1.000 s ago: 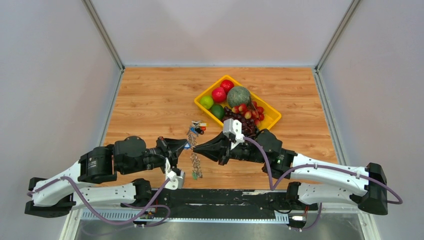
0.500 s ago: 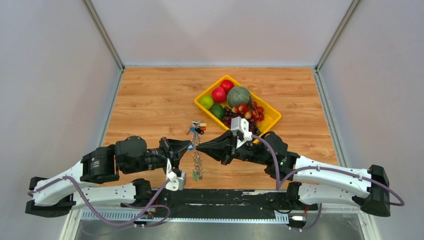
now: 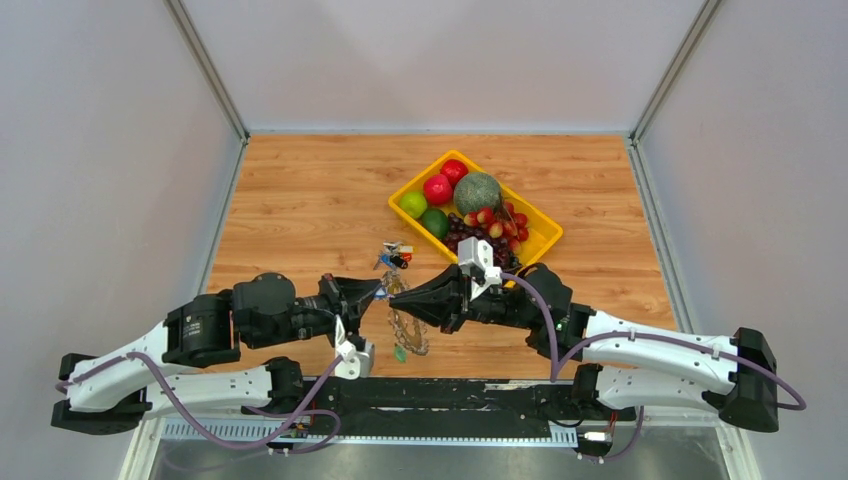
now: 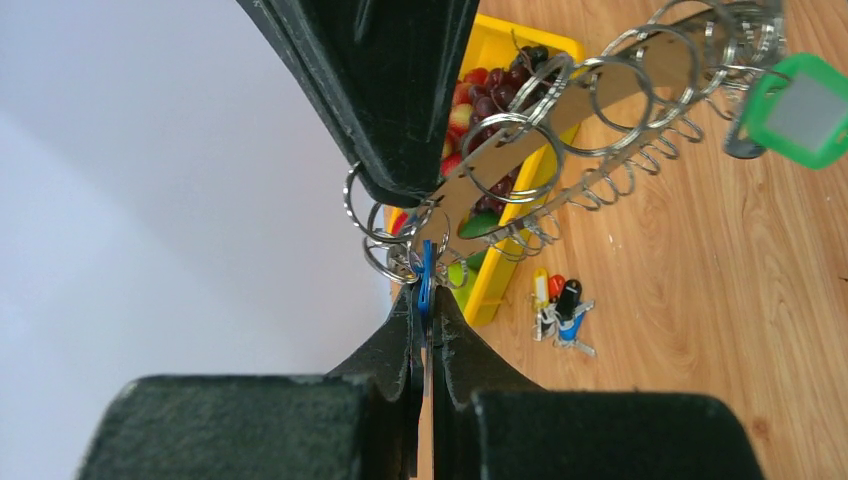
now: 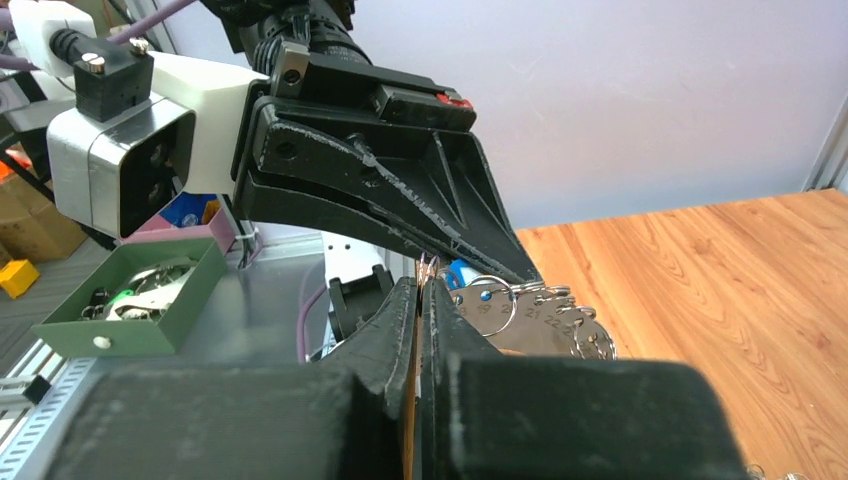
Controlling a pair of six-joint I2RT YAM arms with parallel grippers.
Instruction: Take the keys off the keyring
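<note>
The keyring (image 4: 478,178) hung in the air over the near part of the table (image 3: 300,200), a green-headed key drooping. The left gripper (image 4: 425,300) was pinched tight on a blue-headed key. The right gripper (image 5: 420,285) was clamped on the ring just beside it. Bare wood lay to the left, and a yellow tray (image 3: 422,178) stood close on the right. Fingers hid both gripping spots.

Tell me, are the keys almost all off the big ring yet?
Nearly. Done: a few keys with coloured heads are off and lie on the table. In hand: the left gripper is pinched shut on a blue-headed key, the right gripper on the large thin grey metal keyring beside it. Left: one key with a green plastic head hangs on the ring.
</note>
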